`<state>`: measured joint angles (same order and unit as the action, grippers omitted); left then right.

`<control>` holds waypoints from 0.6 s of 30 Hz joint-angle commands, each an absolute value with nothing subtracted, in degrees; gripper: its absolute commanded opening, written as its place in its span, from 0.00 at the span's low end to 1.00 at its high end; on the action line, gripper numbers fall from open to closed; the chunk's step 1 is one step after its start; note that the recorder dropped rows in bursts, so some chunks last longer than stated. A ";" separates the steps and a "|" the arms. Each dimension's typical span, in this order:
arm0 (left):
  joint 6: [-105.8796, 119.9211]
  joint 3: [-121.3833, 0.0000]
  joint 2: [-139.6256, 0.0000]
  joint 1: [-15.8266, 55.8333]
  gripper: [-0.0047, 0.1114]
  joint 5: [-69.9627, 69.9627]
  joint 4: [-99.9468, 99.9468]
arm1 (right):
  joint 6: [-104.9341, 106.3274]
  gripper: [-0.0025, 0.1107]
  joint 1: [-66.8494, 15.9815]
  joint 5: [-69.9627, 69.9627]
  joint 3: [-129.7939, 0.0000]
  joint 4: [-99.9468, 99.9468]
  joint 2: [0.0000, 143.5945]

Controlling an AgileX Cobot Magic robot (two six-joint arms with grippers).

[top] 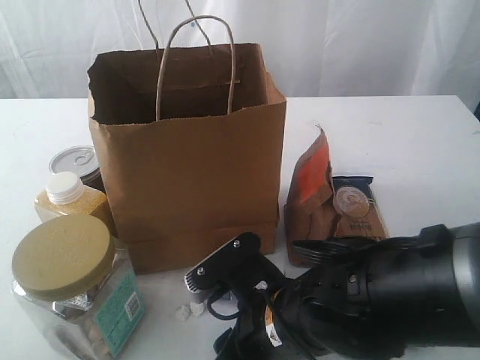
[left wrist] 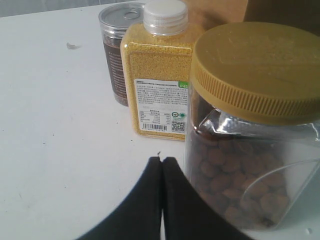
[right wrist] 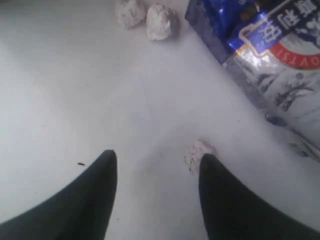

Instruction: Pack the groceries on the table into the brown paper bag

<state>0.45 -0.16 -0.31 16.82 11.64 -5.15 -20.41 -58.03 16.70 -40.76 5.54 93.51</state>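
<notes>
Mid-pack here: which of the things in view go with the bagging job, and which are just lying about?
Job: brown paper bag; tin can; yellow bottle; tan-lidded jar; brown-orange pouch; spaghetti packet; blue-white carton.
Lying about: small white lumps on the table.

Exterior low before bag (top: pixel 187 165), left wrist shares jar (left wrist: pixel 250 150), right close over table (right wrist: pixel 75 75)

Brown paper bag (top: pixel 187 172) mouth open, jar (top: pixel 71 289) nearby
</notes>
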 commanded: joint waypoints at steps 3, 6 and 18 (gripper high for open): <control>0.00 0.00 0.00 16.57 0.04 11.58 -5.49 | -21.22 0.44 -54.67 15.05 -40.58 6.66 95.52; 0.00 0.00 0.00 16.57 0.04 11.58 -5.49 | -21.22 0.44 -53.80 14.61 -40.58 6.66 95.52; 0.00 0.00 0.00 16.57 0.04 11.58 -5.49 | -21.22 0.44 -53.80 14.96 -40.58 6.66 95.52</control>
<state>0.45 -0.16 -0.31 16.82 11.64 -5.15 -20.92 -54.31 14.95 -40.76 6.22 95.53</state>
